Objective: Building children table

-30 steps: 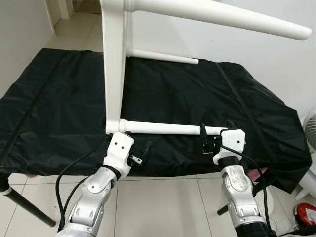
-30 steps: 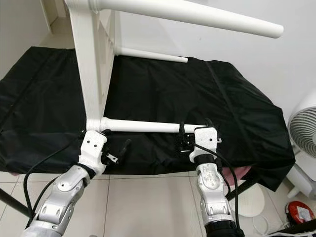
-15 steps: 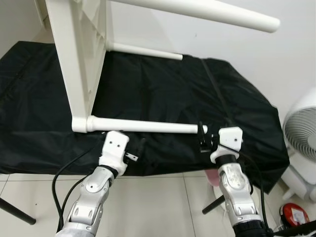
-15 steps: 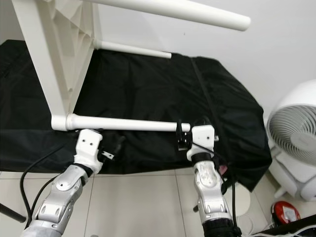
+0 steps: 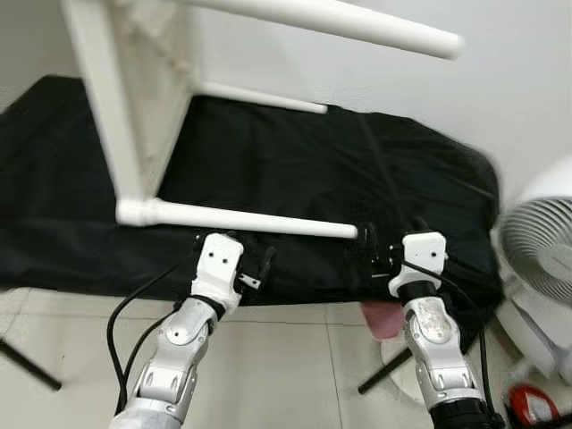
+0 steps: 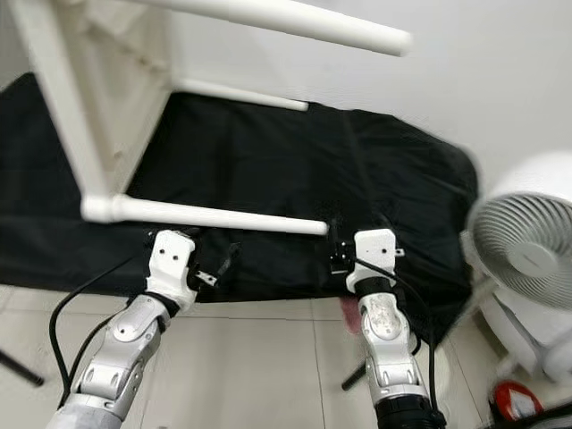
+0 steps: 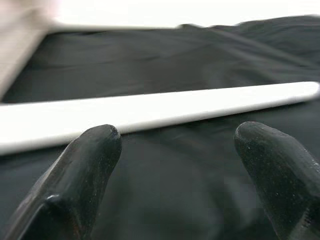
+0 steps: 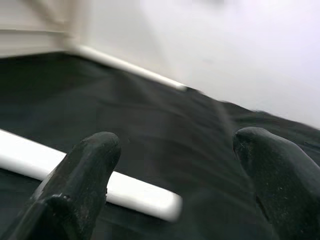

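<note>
Just beyond both open end effectors, white table leg (image 5: 241, 220), untouched

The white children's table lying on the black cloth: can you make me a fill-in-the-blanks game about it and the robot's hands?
The white children's table lies tipped on its ____.
The cloth beneath it is ____.
Both the left gripper and the right gripper have their fingers ____.
The round white thing by the robot's right side is a ____.

Missing words: side; black; open; fan
</note>
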